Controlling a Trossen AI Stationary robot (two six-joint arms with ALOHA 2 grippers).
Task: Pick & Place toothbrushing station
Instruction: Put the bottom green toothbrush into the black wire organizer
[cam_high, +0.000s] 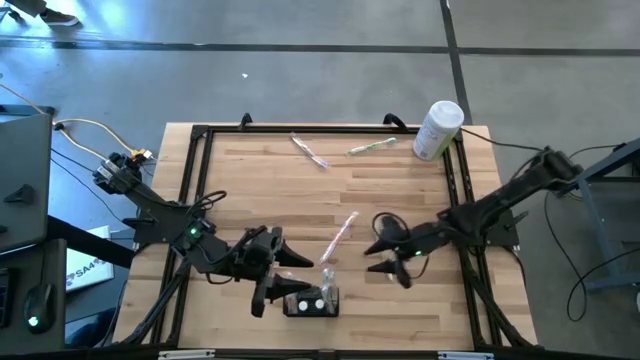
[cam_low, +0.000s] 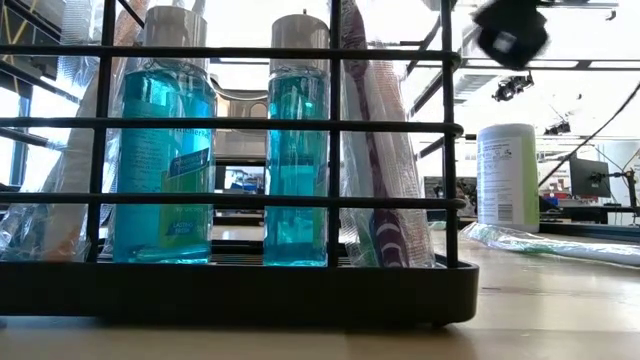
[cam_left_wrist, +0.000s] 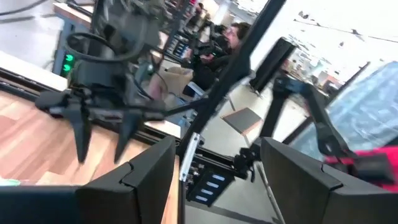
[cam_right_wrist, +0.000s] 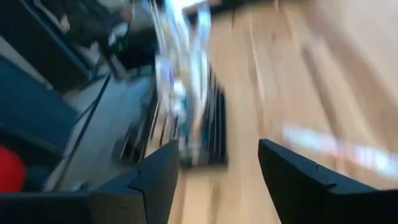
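The toothbrushing station (cam_high: 311, 301) sits at the near edge of the table (cam_high: 420, 300), about mid-width, upright. From table height I read it as a dark wire rack (cam_low: 240, 290) holding two blue bottles (cam_low: 297, 150) and wrapped brushes (cam_low: 375, 180) at both ends.

My left gripper (cam_high: 283, 275) hangs directly over and beside the station, fingers part open; its wrist view shows both fingers (cam_left_wrist: 146, 177) apart with nothing between them. I cannot tell whether it touches the rack.

My right gripper (cam_high: 385, 255) is a little way off to the station's right, above bare wood, fingers apart and empty. Its wrist view looks back at the station (cam_right_wrist: 193, 124) past open fingers (cam_right_wrist: 158, 180).

A wrapped toothbrush (cam_high: 338, 238) lies loose on the wood between the two grippers, just beyond the station. Two more wrapped items (cam_high: 310, 150) (cam_high: 371, 146) lie near the far edge, and a white canister (cam_high: 437, 129) stands at the far right corner.

My read: station is standing and partly stocked, neither arm carrying anything. Loose brushes look like what remains.
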